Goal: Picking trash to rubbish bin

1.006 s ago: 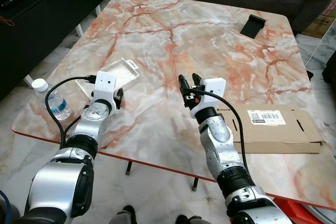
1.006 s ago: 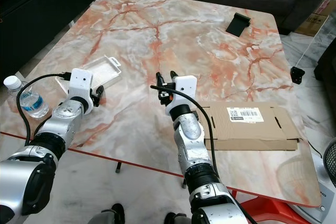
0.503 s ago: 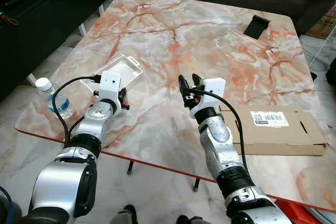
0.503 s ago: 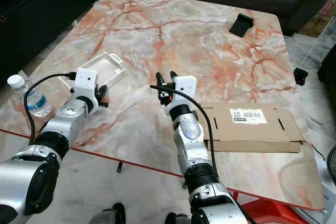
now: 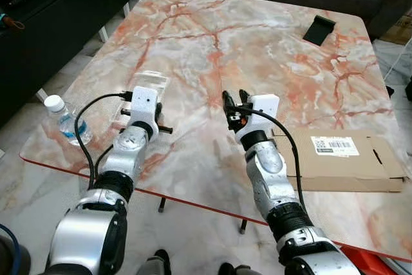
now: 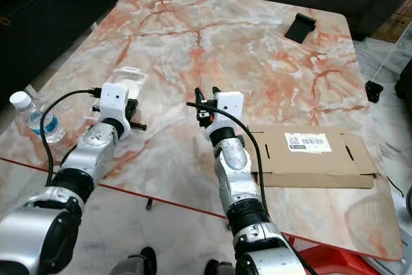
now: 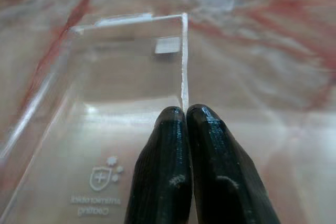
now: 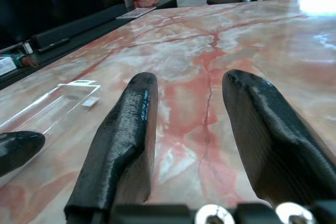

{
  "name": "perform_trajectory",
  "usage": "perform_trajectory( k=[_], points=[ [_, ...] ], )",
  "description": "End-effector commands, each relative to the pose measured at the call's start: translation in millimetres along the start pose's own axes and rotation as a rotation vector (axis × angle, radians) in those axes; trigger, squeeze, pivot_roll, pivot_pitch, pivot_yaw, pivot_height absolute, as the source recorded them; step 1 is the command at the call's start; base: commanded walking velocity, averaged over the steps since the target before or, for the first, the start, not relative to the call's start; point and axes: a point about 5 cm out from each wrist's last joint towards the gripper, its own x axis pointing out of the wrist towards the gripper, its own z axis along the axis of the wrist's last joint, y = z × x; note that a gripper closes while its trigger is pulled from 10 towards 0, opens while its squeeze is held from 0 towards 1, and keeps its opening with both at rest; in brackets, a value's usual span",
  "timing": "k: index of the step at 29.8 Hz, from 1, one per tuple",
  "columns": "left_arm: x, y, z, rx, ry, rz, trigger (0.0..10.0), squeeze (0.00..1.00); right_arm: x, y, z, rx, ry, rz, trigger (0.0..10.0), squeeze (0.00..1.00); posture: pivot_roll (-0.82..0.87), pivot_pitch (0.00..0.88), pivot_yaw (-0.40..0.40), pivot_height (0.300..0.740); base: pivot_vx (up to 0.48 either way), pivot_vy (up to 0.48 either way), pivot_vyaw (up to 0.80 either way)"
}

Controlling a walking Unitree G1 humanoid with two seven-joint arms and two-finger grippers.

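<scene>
One clear plastic tray (image 5: pixel 143 89) is seen near the worktop (image 5: pixel 257 49) left edge, lying flat. Left tool (image 7: pixel 195 129) has its fingers pressed together, tips at the tray's thin side wall; wall looks pinched between them but is hard to confirm since plastic is transparent. Right tool (image 5: pixel 233 102) is held above mid-worktop, fingers apart, nothing between them.

Risks, as judged:
- Grip is only on a thin, slick rim, so the tray could slip out or flex and pop free when lifted.
- Light tray could be pushed toward the worktop edge instead of raised if fingers aren't really clamped.
- Bottle sits close by; a wide swing w/ left arm could knock it over the edge.
- Left arm cable could snag on the tray.

Count:
- 1 clear tray
- 1 water bottle (image 5: pixel 66 118), at left corner, upright
- 1 flattened cardboard box (image 5: pixel 341 160), right side, w/ label
- 1 black object (image 5: pixel 319 30), far side, type can't be told
- 2 tools

No bin is made out.
</scene>
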Motion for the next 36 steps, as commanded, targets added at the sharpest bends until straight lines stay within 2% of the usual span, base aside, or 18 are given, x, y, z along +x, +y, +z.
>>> perform_trajectory(
  k=[1, 2, 7, 16, 17, 18, 21, 24, 25, 26, 30, 36],
  points=[
    [-4.0, -7.7, 0, 0.023, -0.039, -0.02, 8.9, 0.0, 2.4, -1.3, 2, -0.007, -0.006, -0.016, 10.0, 0.0, 0.08, 0.162, -0.042, 0.74, 0.0, 0.0, 0.0],
    [-5.3, -9.3, 0, 0.027, -0.051, -0.023, 10.0, 0.0, 2.7, -1.8, 2, -0.006, -0.007, -0.019, 10.0, 0.0, 0.09, 0.161, -0.04, 0.74, 0.0, 0.0, 0.0],
    [-10.6, -12.5, -6, 0.039, -0.06, -0.015, 10.0, 0.0, 3.9, -2.4, 2, -0.002, -0.007, -0.03, 10.0, 0.0, 0.1, 0.154, -0.026, 0.74, 0.0, 0.0, 0.0],
    [-15.8, -10.3, 15, 0.08, -0.203, 0.056, 10.0, 0.0, 5.3, -3.7, 6, 0.017, -0.044, -0.065, 10.0, 0.0, 0.1, 0.126, -0.009, 0.74, 0.0, 0.0, 0.0],
    [-15.7, -10.0, 17, 0.076, -0.215, 0.062, 6.9, 0.0, 5.4, -4.0, 7, 0.017, -0.048, -0.067, 10.0, 0.0, 0.1, 0.125, -0.008, 0.74, 0.0, 0.0, 0.0],
    [-15.7, -9.6, 19, 0.073, -0.227, 0.068, 0.0, 0.0, 5.6, -4.5, 7, 0.017, -0.052, -0.069, 10.0, 0.0, 0.1, 0.121, -0.007, 0.74, 0.0, 0.0, 0.0],
    [-16.9, -9.1, 28, 0.08, -0.277, 0.089, 0.0, 0.0, 6.6, -6.9, 11, 0.021, -0.076, -0.085, 10.0, 0.0, 0.09, 0.108, -0.002, 0.74, 0.0, 0.0, 0.0],
    [-17.5, -9.2, 29, 0.082, -0.281, 0.093, 0.0, 0.0, 6.7, -7.0, 11, 0.021, -0.079, -0.087, 10.0, 0.0, 0.09, 0.108, -0.002, 0.74, 0.0, 0.0, 0.0],
    [-19.0, -8.3, 43, 0.102, -0.359, 0.109, 10.0, 0.0, 9.7, -8.3, 19, 0.005, -0.111, -0.095, 10.0, 0.0, 0.09, 0.079, 0.006, 0.74, 0.0, 0.0, 0.0],
    [-20.5, -8.4, 53, 0.115, -0.413, 0.118, 10.0, 0.0, 12.1, -8.5, 24, -0.01, -0.137, -0.097, 10.0, 0.0, 0.09, 0.071, 0.01, 0.74, 0.0, 0.0, 0.0],
    [-24.8, -11.7, 63, 0.124, -0.479, 0.111, 10.0, 0.0, 15.9, -7.1, 34, -0.022, -0.182, -0.096, 10.0, 0.0, 0.09, 0.052, 0.015, 0.74, 0.0, 0.0, 0.0],
    [-26.5, -14.8, 61, 0.119, -0.473, 0.118, 10.0, 0.0, 17.7, -5.1, 41, -0.038, -0.217, -0.097, 10.0, 0.0, 0.09, 0.029, 0.014, 0.74, 0.0, 0.0, 0.0]
  ],
)
